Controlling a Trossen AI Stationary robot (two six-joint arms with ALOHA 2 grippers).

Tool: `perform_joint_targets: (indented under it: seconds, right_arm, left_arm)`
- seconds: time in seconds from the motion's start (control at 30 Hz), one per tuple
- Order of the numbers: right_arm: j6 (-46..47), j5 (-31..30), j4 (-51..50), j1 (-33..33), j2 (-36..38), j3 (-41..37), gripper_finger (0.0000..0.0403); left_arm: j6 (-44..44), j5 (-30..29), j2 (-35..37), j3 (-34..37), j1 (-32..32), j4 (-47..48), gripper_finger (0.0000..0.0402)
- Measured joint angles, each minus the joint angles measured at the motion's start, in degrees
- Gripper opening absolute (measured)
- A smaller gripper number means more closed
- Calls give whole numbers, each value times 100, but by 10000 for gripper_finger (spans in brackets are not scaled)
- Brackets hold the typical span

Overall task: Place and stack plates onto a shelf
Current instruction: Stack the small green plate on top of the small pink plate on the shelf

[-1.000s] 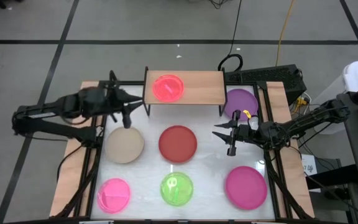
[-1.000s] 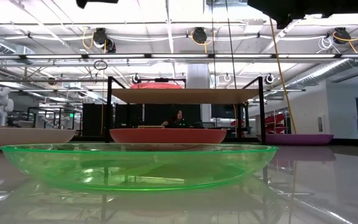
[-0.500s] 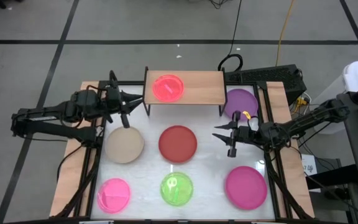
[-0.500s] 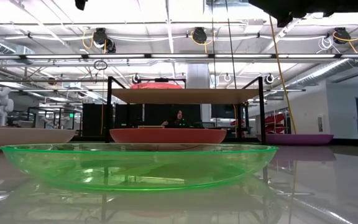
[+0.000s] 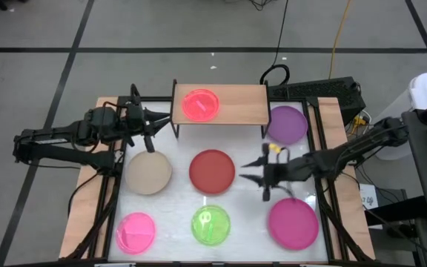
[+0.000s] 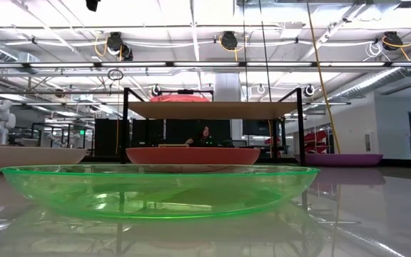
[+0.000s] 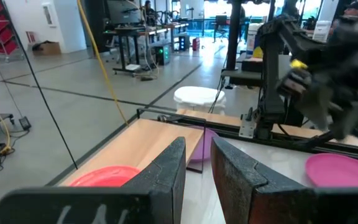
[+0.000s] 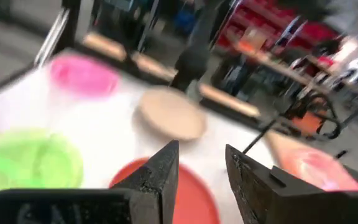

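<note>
high view: shelf (image 5: 236, 104) at the far edge of the bench (image 5: 250, 208), carrying one small pink plate (image 5: 201, 104) on its left half, right half bare; on the bench a purple plate (image 5: 287, 124) just right of the shelf, a red plate (image 5: 212, 170) in the middle, a beige plate (image 5: 149, 172) to its left, then a small pink plate (image 5: 136, 232), a green plate (image 5: 210, 225) and a magenta plate (image 5: 293, 222) along the near row; right gripper (image 5: 254, 176) hangs between red and magenta plates, jaws apart with nothing between them; left gripper (image 5: 156, 126) waits just left of the shelf, above the beige plate, jaws narrowly parted and empty
low view: green plate fills the front, red plate behind it, shelf on black legs beyond; a person sits far off in the room
left wrist view: shelf board, pink plate and the other arm ahead
right wrist view: red plate directly ahead of the parted jaws, beige plate beyond
handling: likely light, stiff, slick plastic; shallow raised rims look the only hold, so pinch an edge; a plate may slide away
obstacles: shelf legs and the small plate already up there; neighbouring plates lie well apart
</note>
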State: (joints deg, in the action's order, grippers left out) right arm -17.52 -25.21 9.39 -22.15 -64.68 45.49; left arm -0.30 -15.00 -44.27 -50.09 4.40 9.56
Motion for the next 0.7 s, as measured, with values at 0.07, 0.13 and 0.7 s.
perform_joint_targets:
  seconds: [0.07, 0.13, 0.7]
  right_arm:
    - [-40, 219, -131, -77, -337, 93, 114]
    - [-84, 568, -102, -154, -662, 95, 114]
    - [-299, 1969, 968, -676, -3534, 94, 114]
  left_arm:
    - [0, 0, 0, 0, 0, 2, 83]
    - [2, 0, 0, 0, 0, 0, 83]
    - [2, 0, 0, 0, 0, 2, 83]
